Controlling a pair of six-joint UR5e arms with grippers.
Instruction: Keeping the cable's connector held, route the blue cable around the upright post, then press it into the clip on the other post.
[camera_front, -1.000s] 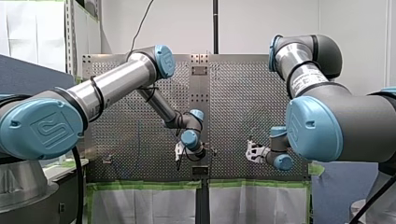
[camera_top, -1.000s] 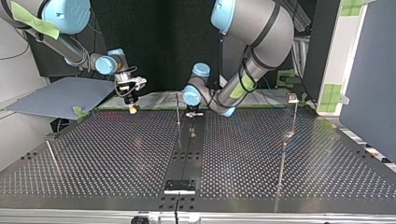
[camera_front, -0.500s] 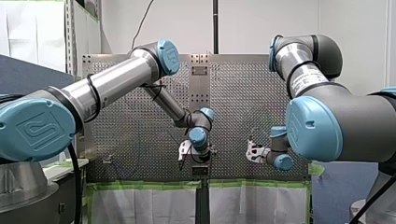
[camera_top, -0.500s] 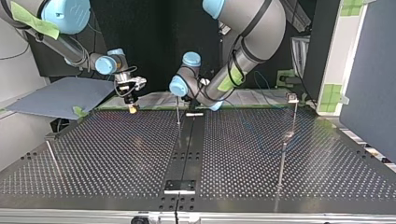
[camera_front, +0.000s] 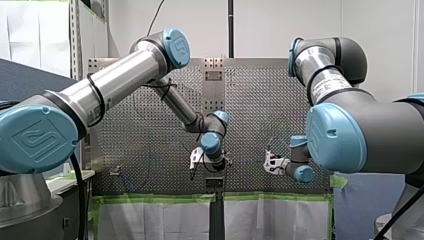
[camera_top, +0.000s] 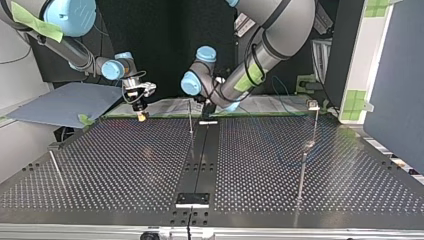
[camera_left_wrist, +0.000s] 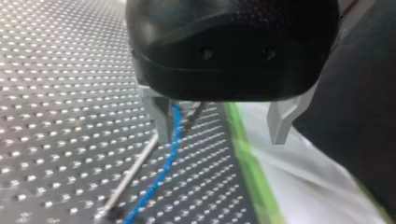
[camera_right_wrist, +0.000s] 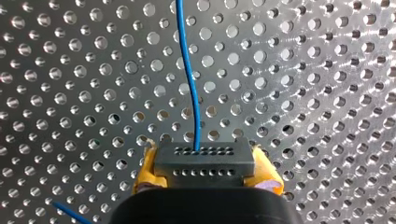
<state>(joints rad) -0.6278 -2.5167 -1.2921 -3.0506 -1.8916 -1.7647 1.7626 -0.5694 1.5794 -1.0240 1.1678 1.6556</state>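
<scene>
1. Cable: a thin blue strand. It leaves the connector straight ahead of the right gripper and runs out over the table.
2. In the top view the right gripper sits at 10 o'clock from the table's middle. Its jaws pinch the connector between yellow pads.
3. The left gripper has its jaws spread and pinches nothing. The cable passes between the fingers, close along one of them. We cannot tell whether it touches.
4. The post lies just beside the cable, ahead of the left gripper. In the top view it stands at 12 o'clock from the table's middle. The clip is at 2 o'clock, well apart.
5. We judge the cable light and limp, so it will hold no shape without tension. Its smooth sheath will likely slide through metal fingers.
6. We would take hold on the straight run near the post, with a light pinch.
7. We judge the main risk to be a hard pull, which loads the joint at the connector. Tension should stay low.
</scene>
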